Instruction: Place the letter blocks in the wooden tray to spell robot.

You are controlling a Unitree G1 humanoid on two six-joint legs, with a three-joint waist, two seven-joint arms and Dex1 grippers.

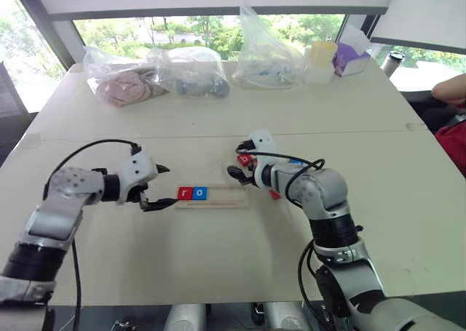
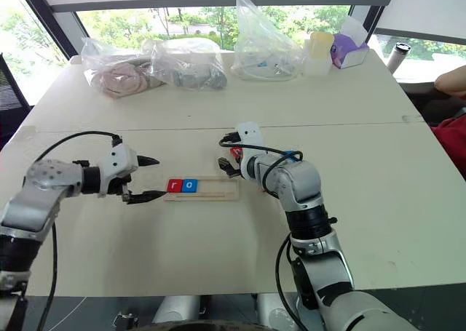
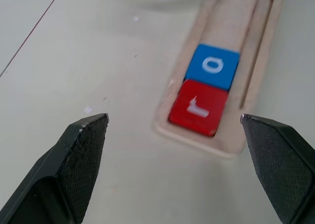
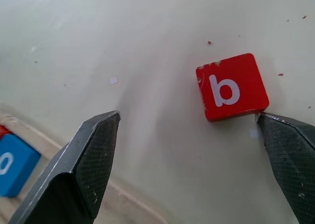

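The wooden tray (image 1: 226, 197) lies mid-table with a red "r" block (image 1: 185, 193) and a blue "o" block (image 1: 200, 193) side by side at its left end. Just off that end my left gripper (image 1: 169, 186) hangs open and empty; the left wrist view looks past its fingertips (image 3: 88, 135) at the "r" (image 3: 199, 107) and "o" (image 3: 212, 66). My right gripper (image 1: 237, 161) is open over a loose red "b" block (image 4: 231, 87) on the table behind the tray's right end. Another red block (image 1: 274, 195) and a blue block (image 1: 295, 161) peek out beside the right forearm.
Clear plastic bags (image 1: 189, 73) with bundled items line the table's far edge, next to a yellow-lidded container (image 1: 320, 60) and a purple tissue box (image 1: 352, 58). A person's arm (image 1: 451, 89) shows at the right edge. A seam (image 1: 364, 132) crosses the tabletop.
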